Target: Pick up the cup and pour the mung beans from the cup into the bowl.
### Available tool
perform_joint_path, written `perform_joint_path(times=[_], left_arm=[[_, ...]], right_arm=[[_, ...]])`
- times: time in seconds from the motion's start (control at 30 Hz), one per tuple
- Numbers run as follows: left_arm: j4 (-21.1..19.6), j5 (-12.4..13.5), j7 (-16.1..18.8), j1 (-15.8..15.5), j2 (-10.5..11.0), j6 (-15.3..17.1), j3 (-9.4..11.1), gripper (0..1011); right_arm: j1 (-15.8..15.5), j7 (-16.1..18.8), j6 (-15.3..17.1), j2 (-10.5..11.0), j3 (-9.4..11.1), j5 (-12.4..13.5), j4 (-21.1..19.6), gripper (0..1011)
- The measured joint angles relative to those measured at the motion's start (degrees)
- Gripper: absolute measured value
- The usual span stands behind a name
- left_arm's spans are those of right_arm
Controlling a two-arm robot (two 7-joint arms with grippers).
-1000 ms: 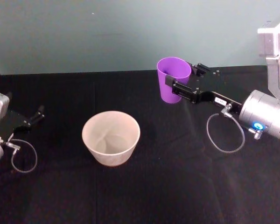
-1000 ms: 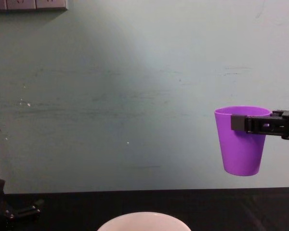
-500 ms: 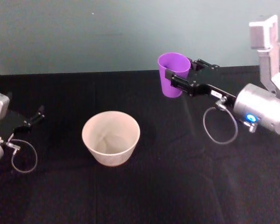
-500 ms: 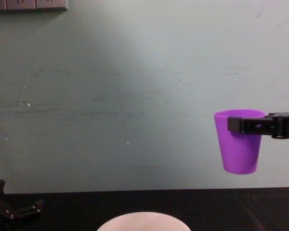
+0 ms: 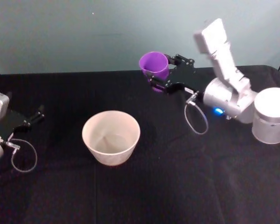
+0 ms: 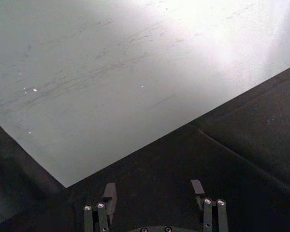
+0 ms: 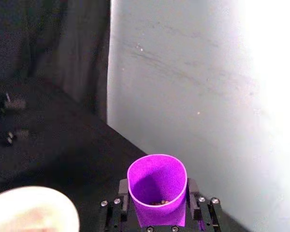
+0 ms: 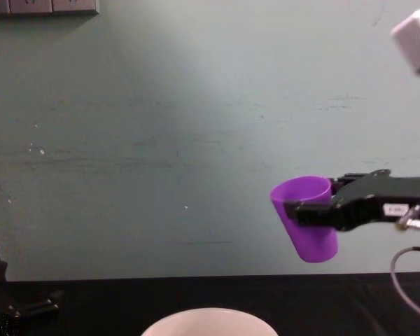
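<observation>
The purple cup (image 5: pixel 154 66) hangs in the air behind and to the right of the bowl (image 5: pixel 111 136), tilted a little leftward. My right gripper (image 5: pixel 164 73) is shut on the cup's upper wall. From the side, the cup (image 8: pixel 306 218) leans left above the bowl's rim (image 8: pixel 210 319). In the right wrist view the cup (image 7: pixel 157 189) sits between the black fingers, with a few mung beans (image 7: pixel 159 202) at its bottom. The bowl (image 7: pixel 31 210) shows at that picture's corner. My left gripper (image 6: pixel 154 191) rests open at the table's left side (image 5: pixel 31 119).
A black cloth (image 5: pixel 177 186) covers the table, with a pale green wall (image 5: pixel 84 32) behind. A cable loop (image 5: pixel 195 119) hangs from my right wrist, another (image 5: pixel 23 158) from my left. A wall socket strip (image 8: pixel 42 6) is high on the wall.
My right arm has swung the cup leftward toward the bowl and farther back, and the cup has begun tilting left. The left arm has not moved.
</observation>
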Motion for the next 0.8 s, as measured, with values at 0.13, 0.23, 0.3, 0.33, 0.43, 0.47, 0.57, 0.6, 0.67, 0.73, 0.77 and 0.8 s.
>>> perform_joint_path(times=[0.13, 0.23, 0.3, 0.33, 0.43, 0.47, 0.57, 0.6, 0.67, 0.73, 0.77, 0.8], left_arm=[[0.0, 0.0, 0.0, 0.0, 0.0, 0.0, 0.0, 1000], [0.0, 0.0, 0.0, 0.0, 0.0, 0.0, 0.0, 1000], [0.0, 0.0, 0.0, 0.0, 0.0, 0.0, 0.0, 1000], [0.0, 0.0, 0.0, 0.0, 0.0, 0.0, 0.0, 1000], [0.0, 0.0, 0.0, 0.0, 0.0, 0.0, 0.0, 1000], [0.0, 0.0, 0.0, 0.0, 0.0, 0.0, 0.0, 1000], [0.0, 0.0, 0.0, 0.0, 0.0, 0.0, 0.0, 1000], [0.0, 0.0, 0.0, 0.0, 0.0, 0.0, 0.0, 1000], [0.0, 0.0, 0.0, 0.0, 0.0, 0.0, 0.0, 1000], [0.0, 0.0, 0.0, 0.0, 0.0, 0.0, 0.0, 1000], [0.0, 0.0, 0.0, 0.0, 0.0, 0.0, 0.0, 1000], [0.0, 0.0, 0.0, 0.0, 0.0, 0.0, 0.0, 1000]], right_arm=[[0.0, -3.2, -6.2, 0.7, -4.3, -10.6, 0.6, 715], [0.0, -5.2, -8.9, 1.2, -6.1, -15.9, 0.7, 715], [0.0, -7.1, -11.0, 1.6, -7.4, -20.5, 0.7, 715], [-0.1, -8.2, -12.1, 1.8, -8.2, -23.1, 0.8, 715], [0.0, -10.0, -13.7, 2.2, -9.5, -27.8, 0.8, 715], [0.0, -10.4, -14.0, 2.3, -9.9, -29.0, 0.8, 715], [0.0, -11.7, -14.9, 2.6, -11.3, -33.4, 0.5, 715], [0.0, -12.0, -15.1, 2.7, -11.7, -34.4, 0.4, 715], [0.0, -12.5, -15.5, 2.8, -12.5, -37.0, 0.2, 715], [0.1, -12.6, -15.6, 2.8, -13.0, -38.4, 0.0, 715], [0.1, -12.7, -15.7, 2.9, -13.2, -39.1, 0.0, 715], [0.1, -12.7, -15.9, 2.9, -13.6, -40.3, -0.2, 715]])
